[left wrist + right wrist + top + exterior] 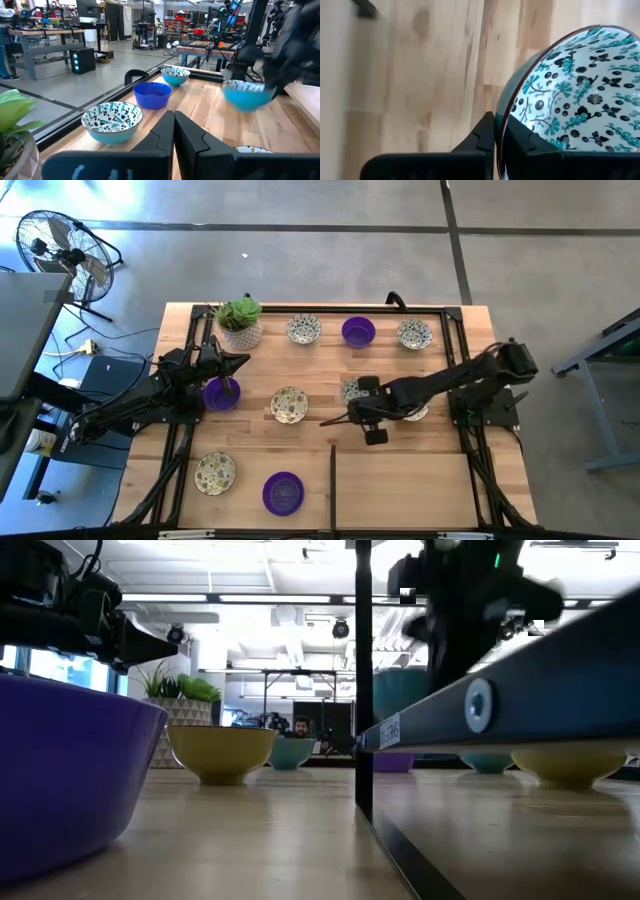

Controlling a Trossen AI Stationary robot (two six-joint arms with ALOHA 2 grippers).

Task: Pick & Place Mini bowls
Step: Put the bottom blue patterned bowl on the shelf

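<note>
Right end effector (498,145): fingers pinched on the rim of a patterned mini bowl (575,95), near the worktop (400,470) centre. Step in hand, by judgement: the grasp is just made; the next move calls for a level carry clear of the neighbouring bowls. Bowl: cream interior, speckled green-dark sprigs, dark rim, tilted in the grip. Left end effector (174,131): fingers pressed together, empty, beside a purple bowl (220,394). Other mini bowls (304,330) stand scattered over the worktop.
</note>
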